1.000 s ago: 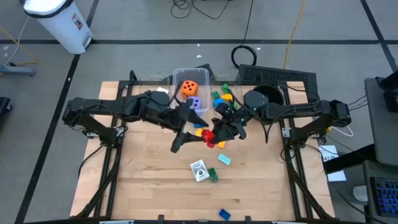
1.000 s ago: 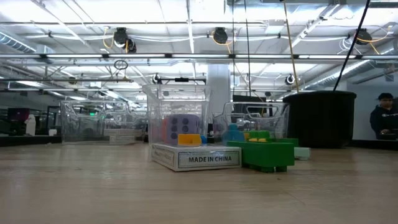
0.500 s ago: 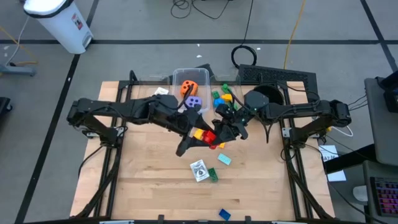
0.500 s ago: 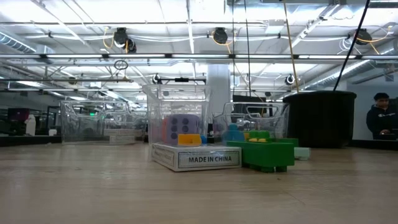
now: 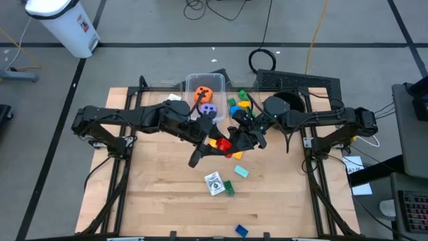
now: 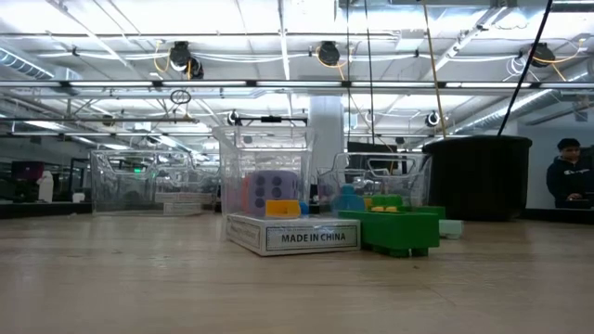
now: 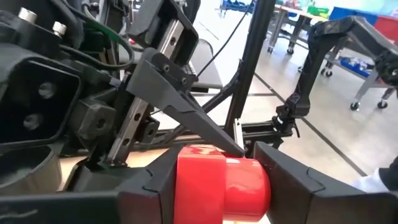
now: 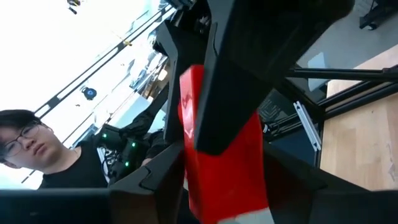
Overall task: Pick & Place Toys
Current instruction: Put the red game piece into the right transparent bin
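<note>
The two arms meet over the middle of the table (image 5: 154, 201), and both have hold of the same red brick (image 5: 224, 144). The left gripper (image 7: 217, 180) has its two dark fingers pressed on the brick's sides. The right gripper (image 8: 221, 180) has the brick squeezed between its own fingers too, and one finger of the other arm lies across the brick's front. It looks like one arm is passing the toy to the other in the air, so both need to pinch it for a bit or it would fall (which arm is giving and which is taking can't be told from here). Just behind them stands a clear bin (image 5: 190, 80) with an orange die (image 5: 204, 94) and a purple die (image 5: 208, 108) inside, so toys seem to go in there. A heap of coloured bricks (image 5: 237, 104) sits beside it, near the black pot (image 5: 277, 107). More toys wait on the wood: a card box (image 5: 214, 183) touching a green brick (image 5: 229, 189), a light blue brick (image 5: 241, 172) close by, and a blue brick (image 5: 241, 231) far off at the front edge. A person (image 6: 568, 176) stands in the room behind the table.
</note>
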Controlling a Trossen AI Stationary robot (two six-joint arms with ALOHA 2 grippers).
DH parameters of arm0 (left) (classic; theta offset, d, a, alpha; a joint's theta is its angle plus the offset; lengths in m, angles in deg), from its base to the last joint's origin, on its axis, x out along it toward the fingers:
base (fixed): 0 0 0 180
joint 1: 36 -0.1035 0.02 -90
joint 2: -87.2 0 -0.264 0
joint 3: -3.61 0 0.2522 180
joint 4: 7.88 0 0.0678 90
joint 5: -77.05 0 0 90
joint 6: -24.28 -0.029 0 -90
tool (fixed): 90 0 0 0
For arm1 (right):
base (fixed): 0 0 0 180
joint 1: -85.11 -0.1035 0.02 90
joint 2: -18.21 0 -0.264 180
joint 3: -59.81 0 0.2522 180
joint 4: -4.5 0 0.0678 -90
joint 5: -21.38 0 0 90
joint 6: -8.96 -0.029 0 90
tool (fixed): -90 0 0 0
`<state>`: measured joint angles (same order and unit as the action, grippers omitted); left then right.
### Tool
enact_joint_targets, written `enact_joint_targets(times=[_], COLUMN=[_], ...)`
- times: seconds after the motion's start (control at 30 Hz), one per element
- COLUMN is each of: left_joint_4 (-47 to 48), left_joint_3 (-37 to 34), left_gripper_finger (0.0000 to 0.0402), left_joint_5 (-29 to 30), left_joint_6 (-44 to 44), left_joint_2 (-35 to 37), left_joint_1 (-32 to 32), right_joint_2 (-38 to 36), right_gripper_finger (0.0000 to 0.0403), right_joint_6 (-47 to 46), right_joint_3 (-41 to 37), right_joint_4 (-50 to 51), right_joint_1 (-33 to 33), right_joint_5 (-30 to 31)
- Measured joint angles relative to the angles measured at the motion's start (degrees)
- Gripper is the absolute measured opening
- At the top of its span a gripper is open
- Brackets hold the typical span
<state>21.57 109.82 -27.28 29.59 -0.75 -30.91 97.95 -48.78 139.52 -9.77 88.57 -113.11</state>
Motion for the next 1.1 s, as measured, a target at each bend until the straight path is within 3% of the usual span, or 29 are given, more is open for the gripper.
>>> enact_joint_targets(times=[0.13,0.4,0.6,0.8,1.03,1.1], left_joint_4=[0.9,4.42,9.93,14.56,15.49,15.24], left_joint_3=[-0.05,0.03,0.0,-0.08,0.02,0.02], left_gripper_finger=[0.0186,0.0171,0.019,0.017,0.0172,0.0181], left_joint_5=[-0.04,-0.11,5.05,11.69,11.72,11.54], left_joint_6=[1.39,8.4,16.87,26.99,32.43,33.04], left_joint_2=[2.45,7.08,11.2,13.43,12.68,12.27], left_joint_1=[-0.74,-3.67,-7.79,-12.8,-16.49,-17.19], right_joint_2=[0.0,0.04,0.04,-0.75,-2.14,-1.88], right_gripper_finger=[0.0202,0.0237,0.0248,0.0236,0.0228,0.0231], right_joint_6=[-0.08,-0.09,9.03,25.66,60.35,69.25], right_joint_3=[-0.02,-0.07,-0.07,-0.07,4.36,6.57], right_joint_4=[-0.76,-3.69,-9.62,-9.31,3.18,6.53], right_joint_1=[-0.04,0.99,1.41,-0.96,-8.19,-10.19], right_joint_5=[-0.31,4.88,11.85,28.65,58.87,64.25])
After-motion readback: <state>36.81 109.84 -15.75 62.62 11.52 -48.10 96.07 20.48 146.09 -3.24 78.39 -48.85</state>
